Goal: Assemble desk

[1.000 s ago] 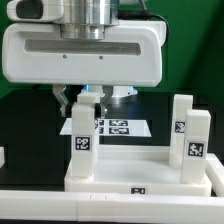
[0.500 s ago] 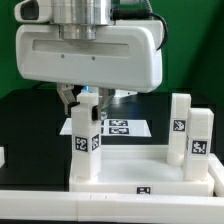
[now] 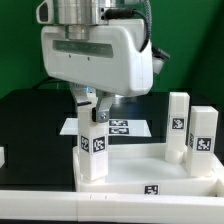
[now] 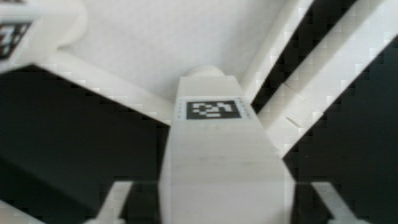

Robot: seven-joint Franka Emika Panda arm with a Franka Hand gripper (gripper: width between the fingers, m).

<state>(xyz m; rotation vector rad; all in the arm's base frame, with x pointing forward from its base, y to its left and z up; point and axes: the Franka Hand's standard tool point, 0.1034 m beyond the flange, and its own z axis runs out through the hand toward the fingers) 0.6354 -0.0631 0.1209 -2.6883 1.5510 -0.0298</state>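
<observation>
In the exterior view my gripper point(image 3: 90, 103) is shut on the top of a white square leg point(image 3: 94, 150), which stands upright on the near corner of the white tabletop point(image 3: 150, 176) at the exterior view's left. Two more white legs point(image 3: 178, 126) point(image 3: 203, 142) stand upright at the tabletop's right side. The wrist view looks down along the held leg point(image 4: 222, 150), with its tag facing the camera. My gripper point(image 4: 222, 208) has a finger on each side of it. Below the leg lies the tabletop point(image 4: 160, 35) with its raised rim.
The marker board point(image 3: 122, 128) lies flat on the black table behind the tabletop. A long white rail point(image 3: 90, 207) runs across the front of the exterior view. A small white piece point(image 3: 2, 158) shows at that view's left edge.
My gripper has turned about its own axis and shifted toward the exterior view's right. The held leg and the tabletop under it have shifted right with it.
</observation>
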